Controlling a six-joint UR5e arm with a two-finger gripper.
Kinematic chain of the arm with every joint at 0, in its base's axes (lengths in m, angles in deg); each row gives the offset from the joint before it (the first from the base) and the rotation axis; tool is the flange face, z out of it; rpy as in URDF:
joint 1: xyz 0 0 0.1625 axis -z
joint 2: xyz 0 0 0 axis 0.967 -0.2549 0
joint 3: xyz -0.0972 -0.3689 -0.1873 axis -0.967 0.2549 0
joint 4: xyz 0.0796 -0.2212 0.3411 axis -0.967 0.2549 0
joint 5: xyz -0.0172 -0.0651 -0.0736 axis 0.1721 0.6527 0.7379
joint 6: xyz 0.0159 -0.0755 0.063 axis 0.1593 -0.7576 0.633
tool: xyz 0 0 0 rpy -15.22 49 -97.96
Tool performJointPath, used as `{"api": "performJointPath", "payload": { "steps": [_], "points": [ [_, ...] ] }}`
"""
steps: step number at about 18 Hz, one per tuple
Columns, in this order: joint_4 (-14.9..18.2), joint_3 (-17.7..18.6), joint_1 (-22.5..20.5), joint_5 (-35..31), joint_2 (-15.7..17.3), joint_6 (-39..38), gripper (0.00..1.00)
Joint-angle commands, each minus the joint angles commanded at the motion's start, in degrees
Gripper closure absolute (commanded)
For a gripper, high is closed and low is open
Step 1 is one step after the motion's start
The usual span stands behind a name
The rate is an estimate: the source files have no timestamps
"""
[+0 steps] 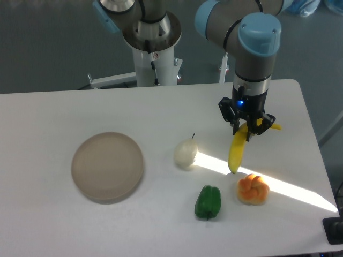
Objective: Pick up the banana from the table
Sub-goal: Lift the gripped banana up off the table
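The gripper [246,128] is clamped on the banana [236,152] near its upper end, so the fruit hangs almost upright with its tip well above the table [64,225], between the pear [185,153] and the orange fruit [253,189]. The lift looks under way; next it needs only more height, carried steadily so the banana does not swing.

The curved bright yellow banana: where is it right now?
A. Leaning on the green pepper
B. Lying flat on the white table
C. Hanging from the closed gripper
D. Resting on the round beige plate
C: the curved bright yellow banana hangs from the gripper, whose fingers are closed on its upper part, its lower tip beside the lumpy orange fruit.
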Motion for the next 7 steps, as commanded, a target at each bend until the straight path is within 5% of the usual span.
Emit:
{"api": "performJointPath", "payload": {
  "steps": [7],
  "points": [
    [-0.5, 0.1, -0.2, -0.1, 0.0, 0.8, 0.86]
  ]
}}
